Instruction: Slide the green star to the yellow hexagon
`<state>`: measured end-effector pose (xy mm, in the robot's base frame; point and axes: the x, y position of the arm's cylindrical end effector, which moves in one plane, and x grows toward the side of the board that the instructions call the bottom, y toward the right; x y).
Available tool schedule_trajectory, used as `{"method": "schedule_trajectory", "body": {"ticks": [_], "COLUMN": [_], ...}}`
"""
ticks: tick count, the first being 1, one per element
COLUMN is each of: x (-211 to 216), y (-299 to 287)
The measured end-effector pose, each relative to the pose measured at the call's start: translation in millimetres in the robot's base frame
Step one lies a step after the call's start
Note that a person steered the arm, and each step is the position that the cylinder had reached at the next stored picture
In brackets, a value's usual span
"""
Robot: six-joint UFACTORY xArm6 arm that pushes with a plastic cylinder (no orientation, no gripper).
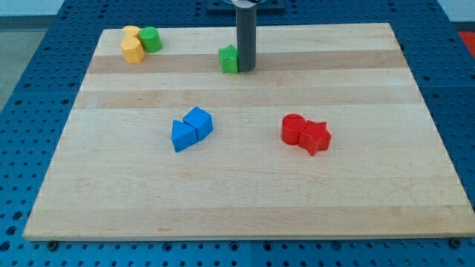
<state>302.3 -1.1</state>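
Contact looks made: my tip [246, 70] stands at the right side of the green star [229, 59], touching it or so close that no gap shows between them. Both sit near the table's far edge, a little left of its middle. The rod has no fingers to open or close, so there is no grasp to report; it can only shove the block along the board [245, 200].

Target is the yellow hexagon [133, 50], lying in the far left corner of the table. It is one of a tight cluster there: a second yellow block [130, 32], whose shape I cannot make out, sits just behind it toward the far edge, and a green cylinder [151, 38] is pressed against the pair on their right.

I judge the step in hand to be the push itself, barely begun, since the star is well apart from the hexagon, with bare wood between. My tip is already on the correct side, so the next move calls for a steady slide toward the left edge. The line should bend slightly toward the near side, because the green cylinder stands partly across the straight path and would be struck first.

Other blocks are clear of that route: a blue cube [199, 121] and blue triangular block [182, 136] touching each other mid-table, and a red cylinder [293, 129] beside a red star [315, 137] toward the right edge.
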Motion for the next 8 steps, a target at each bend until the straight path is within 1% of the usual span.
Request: {"method": "schedule_trajectory", "body": {"ticks": [2,8], "x": [-13.2,-1.1], "y": [-6.1,-120.2]}}
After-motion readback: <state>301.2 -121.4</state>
